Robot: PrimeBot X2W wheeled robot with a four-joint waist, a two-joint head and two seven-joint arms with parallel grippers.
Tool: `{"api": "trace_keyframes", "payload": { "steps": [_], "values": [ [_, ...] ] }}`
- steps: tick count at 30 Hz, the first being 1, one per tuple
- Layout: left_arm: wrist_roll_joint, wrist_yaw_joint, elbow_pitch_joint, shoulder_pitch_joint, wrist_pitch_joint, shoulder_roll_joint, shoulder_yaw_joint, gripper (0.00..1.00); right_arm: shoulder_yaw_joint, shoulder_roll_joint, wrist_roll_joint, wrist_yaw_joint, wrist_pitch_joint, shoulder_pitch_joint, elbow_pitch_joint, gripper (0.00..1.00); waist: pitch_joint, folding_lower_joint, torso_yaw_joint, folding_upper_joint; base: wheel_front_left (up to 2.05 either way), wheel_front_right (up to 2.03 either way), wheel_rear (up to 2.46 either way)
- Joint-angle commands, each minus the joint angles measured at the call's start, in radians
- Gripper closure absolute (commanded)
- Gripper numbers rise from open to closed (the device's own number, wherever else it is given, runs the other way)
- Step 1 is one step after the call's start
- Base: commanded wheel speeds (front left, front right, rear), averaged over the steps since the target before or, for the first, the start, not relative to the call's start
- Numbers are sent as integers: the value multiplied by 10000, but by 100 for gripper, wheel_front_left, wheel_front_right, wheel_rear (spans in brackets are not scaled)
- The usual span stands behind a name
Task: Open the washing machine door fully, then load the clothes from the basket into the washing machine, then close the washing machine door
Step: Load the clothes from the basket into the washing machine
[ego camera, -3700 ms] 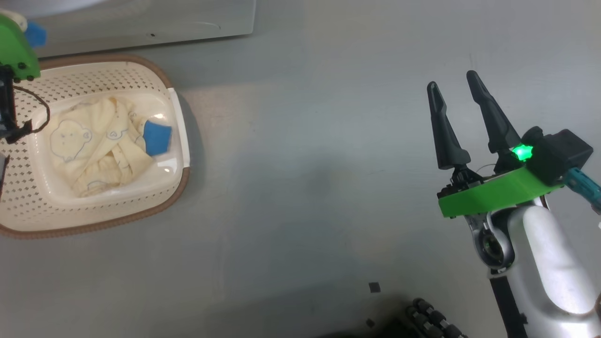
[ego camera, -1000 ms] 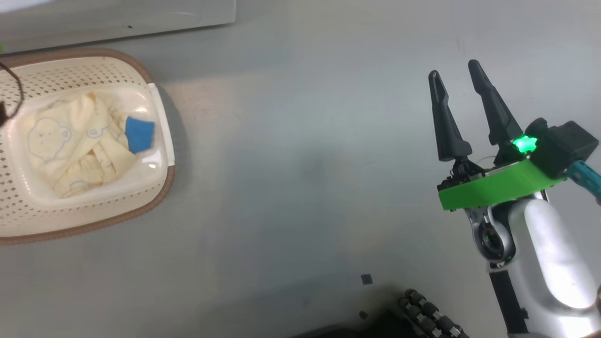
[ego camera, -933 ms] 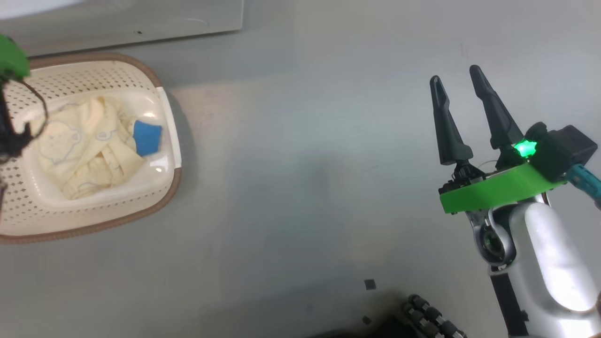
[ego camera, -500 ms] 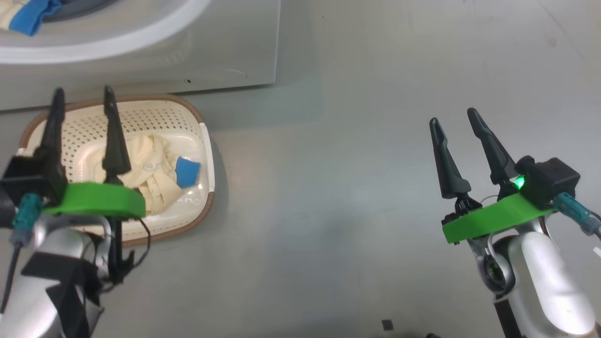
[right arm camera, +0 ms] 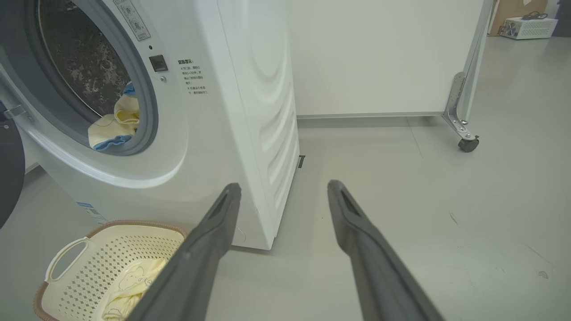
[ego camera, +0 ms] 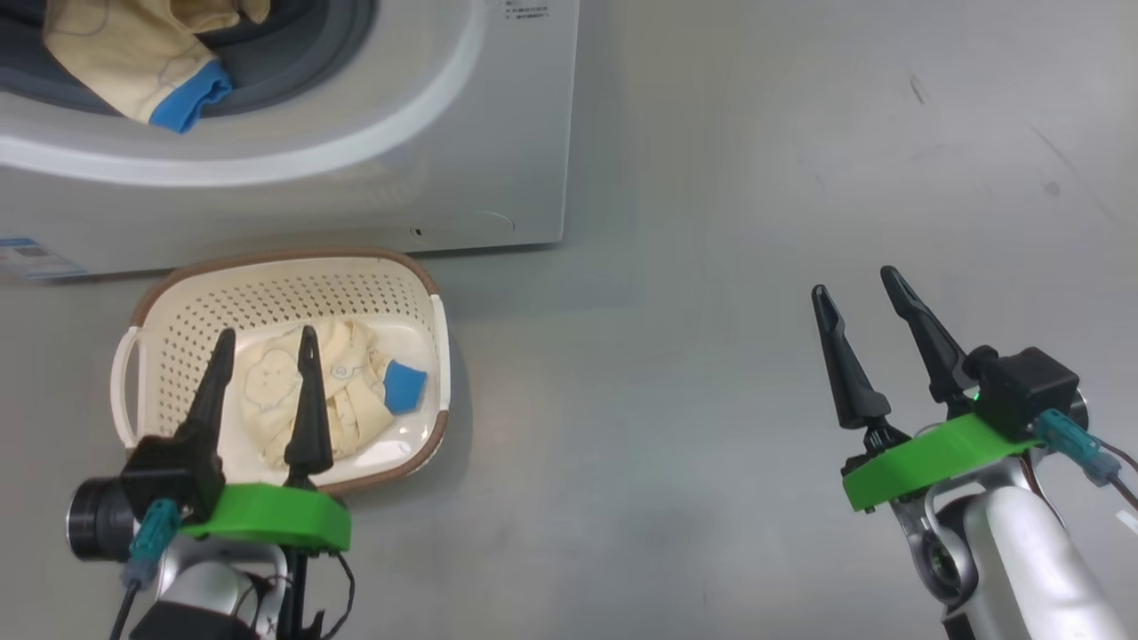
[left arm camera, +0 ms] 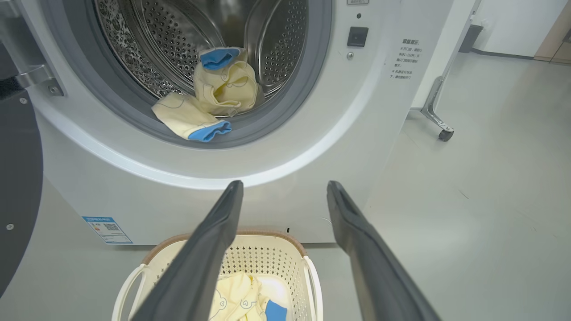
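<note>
The washing machine runs off the top and left edges of the head view, so only the lower arc of its grey gasket shows there. The washing machine door is a dark slab clipped by the left edge of the left wrist view, and its glass cannot be made out. The blue sticker is half cropped at the left edge, its print unreadable.

Some of the clothes, cream-yellow with blue cuffs, lie at the mouth of the steel drum, one piece draped onto the gasket. What lies deeper is hidden. More cream fabric and a blue cloth piece sit in the basket, at lower left just in front of the machine.

The left gripper hangs over the basket, fingers spread wide and empty, partly covering the garment. The right gripper, at lower right over bare floor, is equally wide and empty.

Compared with half a second ago the whole head view has shifted, which is the camera moving. More of the machine's front and drum mouth now shows, and the basket sits lower in the frame. Both grippers' spread is unchanged.
</note>
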Motion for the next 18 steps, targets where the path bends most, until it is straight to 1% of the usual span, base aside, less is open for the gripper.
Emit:
{"api": "trace_keyframes", "payload": {
  "steps": [1, 6, 11, 18],
  "values": [
    [79, 1913, -228, 41, -105, 159, 296, 0, 122, -142, -99, 39, 73, 115, -363, 0, -240, 1, 87, 0, 0, 0, 0],
    [120, 1856, -133, 342, -129, 4, 142, 0, 49, -124, -187, 39, 207, 427, -457, 0, -630, 1, 185, 0, 0, 0, 0],
    [168, 1900, -58, 534, -144, -110, 126, 0, -21, -76, -259, 39, 330, 692, -584, 0, -934, 1, 240, 0, 0, 0, 0],
    [76, 1728, 80, 599, -156, -279, 173, 0, -106, -23, -324, 39, 466, 866, -808, 0, -1078, 1, 310, 0, 0, 0, 0]
  ]
}}
